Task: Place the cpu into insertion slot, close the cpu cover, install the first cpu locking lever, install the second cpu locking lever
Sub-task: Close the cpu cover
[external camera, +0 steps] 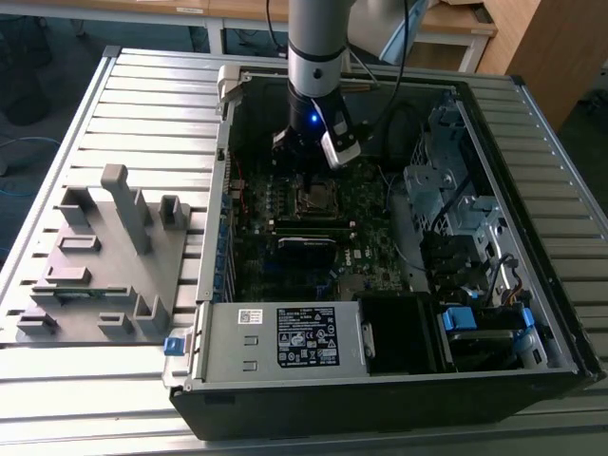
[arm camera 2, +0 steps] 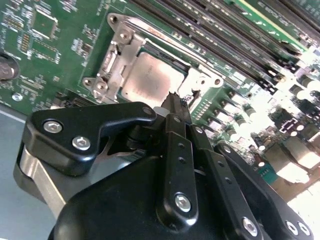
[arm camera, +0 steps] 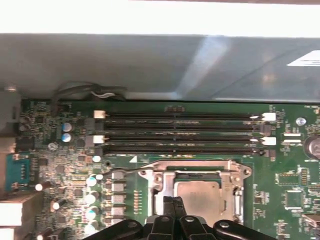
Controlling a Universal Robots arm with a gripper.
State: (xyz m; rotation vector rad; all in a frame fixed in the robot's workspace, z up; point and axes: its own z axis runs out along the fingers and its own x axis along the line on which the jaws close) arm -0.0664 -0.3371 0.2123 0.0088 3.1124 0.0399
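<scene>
Arm low in the open case.
Exterior view: it hangs straight over the insertion slot, with the case walls well apart. Second wrist view: the fingers are pressed together, likely as one narrow pushing tip, at the edge of the cpu. The cpu sits in the slot, the cpu cover seemingly flat around it. First wrist view: memory slots run just beside the cover.
</scene>
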